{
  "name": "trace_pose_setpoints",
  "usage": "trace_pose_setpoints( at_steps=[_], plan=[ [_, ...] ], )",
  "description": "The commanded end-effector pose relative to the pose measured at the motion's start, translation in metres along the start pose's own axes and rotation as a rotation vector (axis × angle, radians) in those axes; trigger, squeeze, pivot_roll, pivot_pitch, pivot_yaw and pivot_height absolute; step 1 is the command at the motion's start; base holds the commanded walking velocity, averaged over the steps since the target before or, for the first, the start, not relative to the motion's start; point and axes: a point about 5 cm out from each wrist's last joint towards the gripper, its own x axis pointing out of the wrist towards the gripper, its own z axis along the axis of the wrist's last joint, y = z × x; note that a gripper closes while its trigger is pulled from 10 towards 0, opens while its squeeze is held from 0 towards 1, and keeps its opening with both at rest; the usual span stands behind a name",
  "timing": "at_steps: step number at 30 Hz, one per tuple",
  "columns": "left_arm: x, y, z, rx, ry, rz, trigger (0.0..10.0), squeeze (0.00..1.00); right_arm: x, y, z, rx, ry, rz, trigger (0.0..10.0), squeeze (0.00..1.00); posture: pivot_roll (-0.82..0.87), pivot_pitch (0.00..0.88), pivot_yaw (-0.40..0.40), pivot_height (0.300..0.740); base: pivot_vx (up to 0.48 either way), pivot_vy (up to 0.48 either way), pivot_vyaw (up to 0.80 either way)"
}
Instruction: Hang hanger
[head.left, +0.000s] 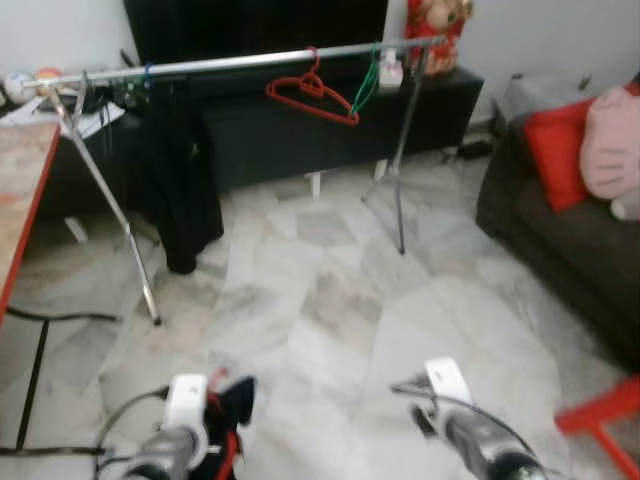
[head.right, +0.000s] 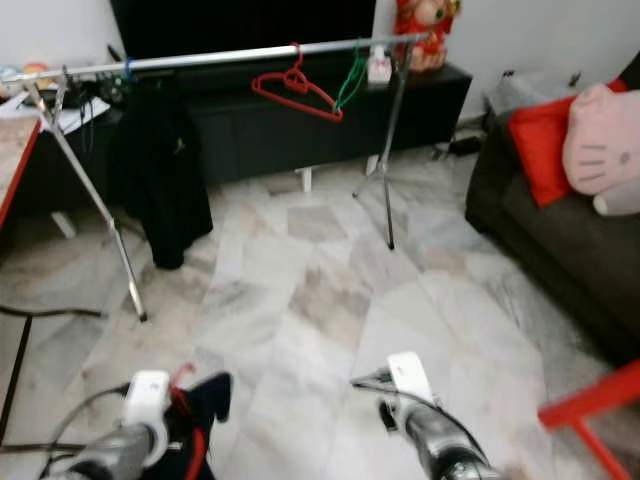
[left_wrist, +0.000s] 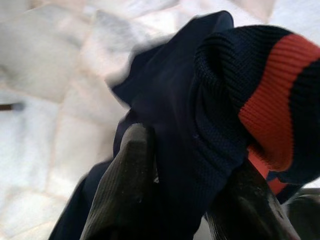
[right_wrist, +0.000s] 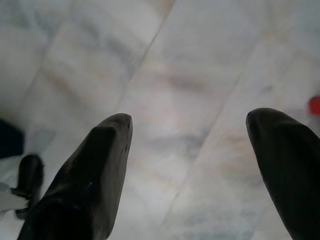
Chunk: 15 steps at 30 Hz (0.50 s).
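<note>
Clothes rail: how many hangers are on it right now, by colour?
Red hanger: 1
Green hanger: 1
Blue hanger, carrying the black garment: 1
Total on the rail: 3

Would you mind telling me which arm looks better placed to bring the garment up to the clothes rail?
Probably the left. The left gripper is shut on the dark garment with its red stripe, low over the floor. The right gripper is open, holding nothing. The rail with the red hanger stands ahead.
</note>
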Motion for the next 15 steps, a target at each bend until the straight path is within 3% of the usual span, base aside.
trace_pose_setpoints(
  at_steps=[1,15],
  plan=[
    [-0.0015,0.0122,0.0038,0.004,-0.008,0.03,10.0,0.0,0.0006,0.0064,0.0077,0.003,-0.019,0.017,10.0,0.0,0.0,0.0,-0.048,0.74,0.352,0.0,0.0],
    [-0.0014,0.0114,0.0036,0.007,-0.006,0.025,10.0,0.0,0.0005,0.0065,0.0078,-0.013,-0.016,0.032,10.0,0.0,0.01,0.0,-0.051,0.74,0.352,0.0,0.0]
  ],
)
